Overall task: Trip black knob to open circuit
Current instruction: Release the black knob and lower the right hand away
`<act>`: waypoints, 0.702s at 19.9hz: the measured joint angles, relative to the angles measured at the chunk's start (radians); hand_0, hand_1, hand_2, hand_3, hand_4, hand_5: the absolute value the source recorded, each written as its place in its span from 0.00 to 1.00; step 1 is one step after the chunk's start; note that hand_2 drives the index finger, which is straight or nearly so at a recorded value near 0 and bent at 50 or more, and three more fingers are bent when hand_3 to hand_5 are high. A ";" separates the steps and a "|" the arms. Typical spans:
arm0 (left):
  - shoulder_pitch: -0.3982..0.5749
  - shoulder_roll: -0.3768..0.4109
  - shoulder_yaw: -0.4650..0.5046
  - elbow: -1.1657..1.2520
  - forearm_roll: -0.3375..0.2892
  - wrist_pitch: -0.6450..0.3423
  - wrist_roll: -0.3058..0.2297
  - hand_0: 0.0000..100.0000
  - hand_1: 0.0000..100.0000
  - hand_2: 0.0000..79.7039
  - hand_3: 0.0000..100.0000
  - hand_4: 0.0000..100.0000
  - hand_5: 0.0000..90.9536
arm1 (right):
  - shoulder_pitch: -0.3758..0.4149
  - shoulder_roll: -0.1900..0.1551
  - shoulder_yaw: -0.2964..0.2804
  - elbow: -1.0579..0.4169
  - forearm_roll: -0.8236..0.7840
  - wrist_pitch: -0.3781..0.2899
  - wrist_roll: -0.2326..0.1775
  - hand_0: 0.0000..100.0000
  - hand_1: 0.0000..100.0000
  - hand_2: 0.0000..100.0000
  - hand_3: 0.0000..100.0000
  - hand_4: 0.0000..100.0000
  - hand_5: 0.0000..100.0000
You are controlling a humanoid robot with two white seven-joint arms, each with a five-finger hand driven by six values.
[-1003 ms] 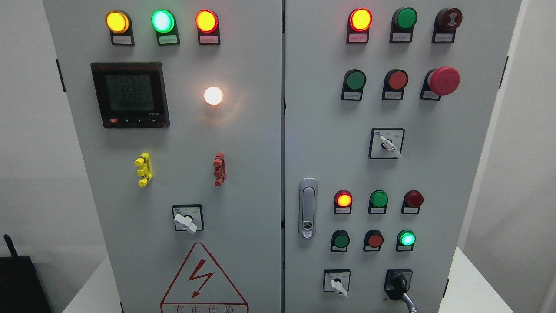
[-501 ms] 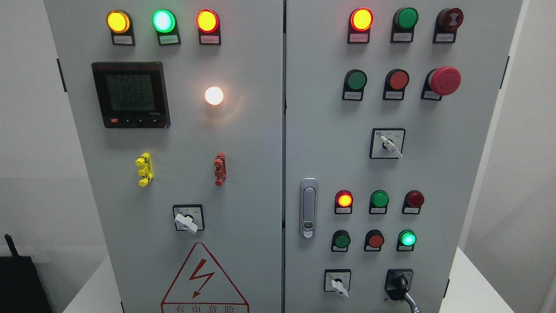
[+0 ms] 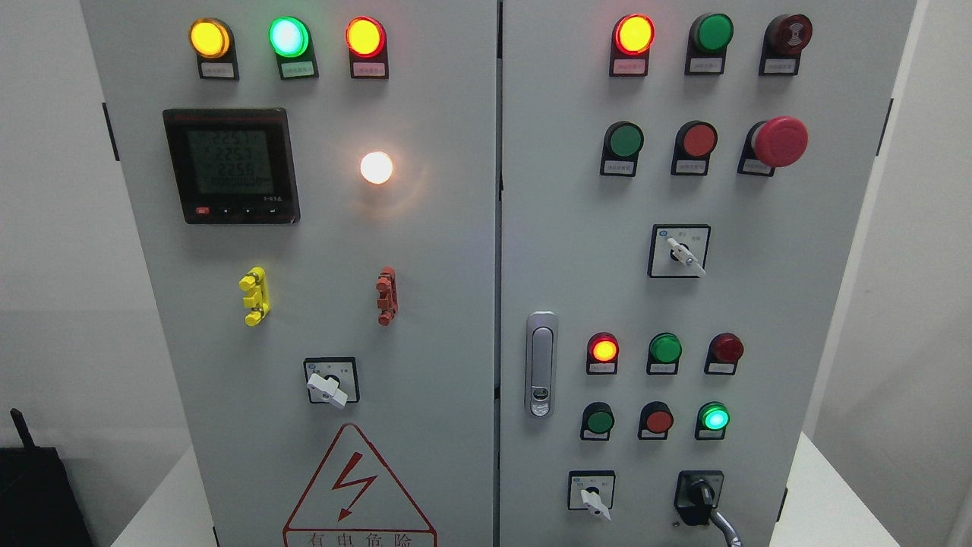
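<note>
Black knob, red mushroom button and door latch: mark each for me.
black knob (image 3: 699,495), head view, on its dark handle at lower right.
red mushroom button (image 3: 780,141), head view, on its red cap.
door latch (image 3: 541,363), head view, on its silver lever.

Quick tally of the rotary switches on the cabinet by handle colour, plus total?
White-handled switches: 3, at left door, right door middle, right door bottom
Black knob: 1, bottom right
Total: 4
No robot hand is in view.
</note>
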 measured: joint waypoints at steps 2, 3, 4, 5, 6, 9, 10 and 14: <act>0.000 0.000 0.000 0.000 0.000 0.000 0.000 0.12 0.39 0.00 0.00 0.00 0.00 | 0.000 0.000 -0.007 0.001 0.000 0.000 0.000 1.00 0.90 0.00 1.00 0.95 0.92; 0.000 0.000 0.000 0.000 0.000 0.000 0.000 0.12 0.39 0.00 0.00 0.00 0.00 | 0.000 0.000 -0.009 0.001 0.000 0.000 0.000 1.00 0.90 0.00 1.00 0.95 0.92; 0.000 0.000 0.000 0.000 0.000 0.000 0.000 0.12 0.39 0.00 0.00 0.00 0.00 | 0.000 0.000 -0.012 0.001 0.000 0.000 0.000 1.00 0.90 0.00 1.00 0.95 0.92; 0.000 0.000 0.000 0.000 0.000 0.000 0.000 0.12 0.39 0.00 0.00 0.00 0.00 | 0.000 0.000 -0.017 0.001 -0.001 0.000 0.000 1.00 0.90 0.00 1.00 0.95 0.92; 0.000 0.000 0.000 0.000 0.000 0.000 0.000 0.12 0.39 0.00 0.00 0.00 0.00 | 0.000 0.000 -0.022 0.001 -0.005 0.000 0.000 1.00 0.90 0.00 1.00 0.95 0.92; 0.000 0.000 0.000 0.000 0.000 0.000 0.000 0.12 0.39 0.00 0.00 0.00 0.00 | 0.001 -0.001 -0.025 0.000 -0.019 0.000 0.000 1.00 0.89 0.00 1.00 0.95 0.92; 0.000 0.000 0.000 0.000 0.000 0.000 0.000 0.12 0.39 0.00 0.00 0.00 0.00 | 0.005 -0.001 -0.025 -0.003 -0.020 0.000 0.000 1.00 0.89 0.00 1.00 0.95 0.92; 0.000 0.000 0.000 0.000 0.000 0.000 0.000 0.12 0.39 0.00 0.00 0.00 0.00 | 0.030 0.000 -0.021 -0.037 -0.020 -0.001 0.001 1.00 0.88 0.00 1.00 0.94 0.92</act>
